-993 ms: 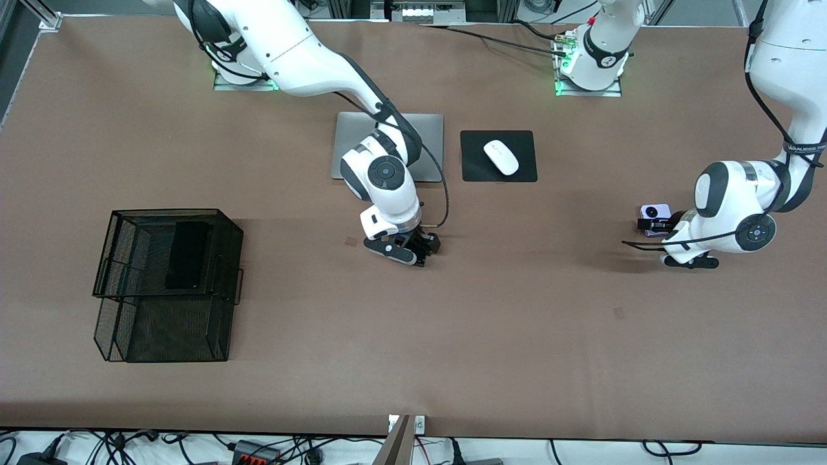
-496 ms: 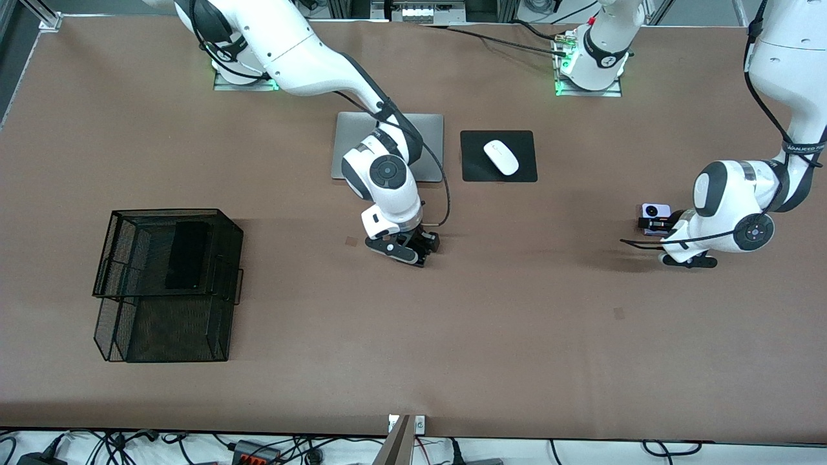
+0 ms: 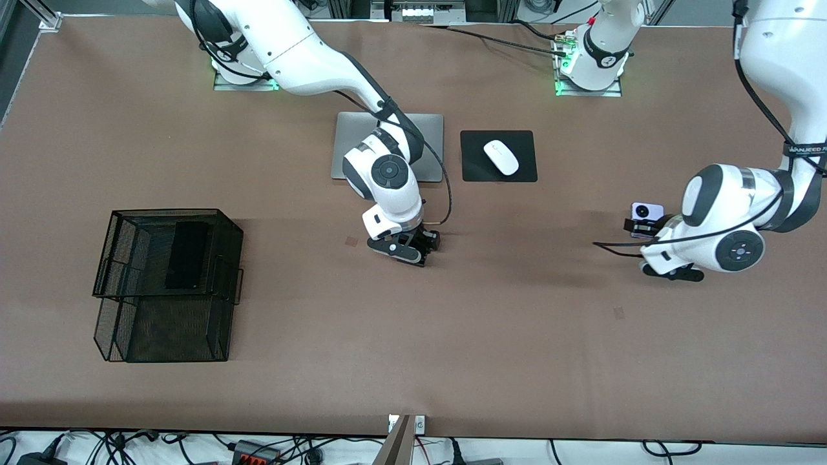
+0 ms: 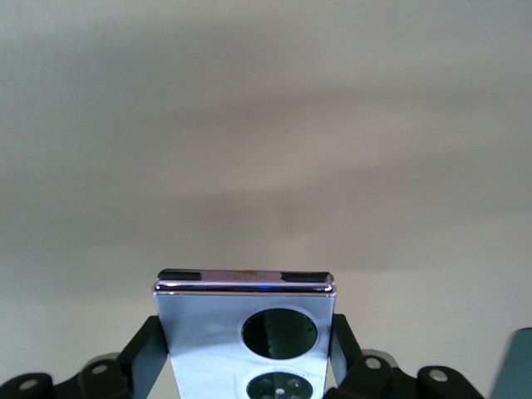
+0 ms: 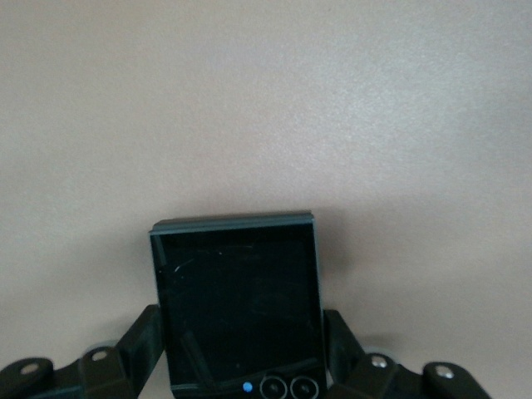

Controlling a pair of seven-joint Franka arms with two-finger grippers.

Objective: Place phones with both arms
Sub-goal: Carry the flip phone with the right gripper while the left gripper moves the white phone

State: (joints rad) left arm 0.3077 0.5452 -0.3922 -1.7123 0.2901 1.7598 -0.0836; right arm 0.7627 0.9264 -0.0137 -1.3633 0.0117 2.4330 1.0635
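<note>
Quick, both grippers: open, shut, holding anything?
Left gripper: shut on the lavender flip phone.
Right gripper: shut on the black flip phone.

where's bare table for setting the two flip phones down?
Widest bare brown table runs along the camera edge, and between the black wire-mesh basket and right gripper holding the black flip phone. Another gap: between both grippers. Left gripper holds the lavender flip phone. Crowded: silver laptop, black mousepad.
</note>
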